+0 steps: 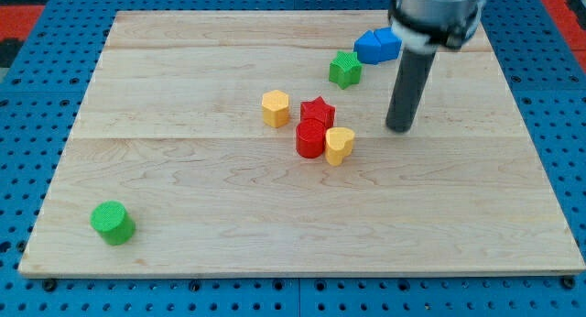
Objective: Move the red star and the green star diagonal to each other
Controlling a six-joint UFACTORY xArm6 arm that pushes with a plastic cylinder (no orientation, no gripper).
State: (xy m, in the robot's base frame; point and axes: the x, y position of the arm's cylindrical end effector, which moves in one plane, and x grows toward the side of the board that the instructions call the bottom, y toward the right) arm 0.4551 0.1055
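Observation:
The red star (318, 110) lies near the board's middle, touching a red cylinder (310, 139) just below it. The green star (345, 69) lies up and to the right of the red star, apart from it. My tip (399, 128) rests on the board to the right of the red star and below right of the green star, touching neither. The rod rises from it toward the view's top.
A yellow hexagon (275, 108) sits left of the red star. A yellow heart (339, 145) touches the red cylinder's right side. A blue block (377, 46) lies right of the green star. A green cylinder (113, 223) sits at the bottom left of the wooden board (183, 170).

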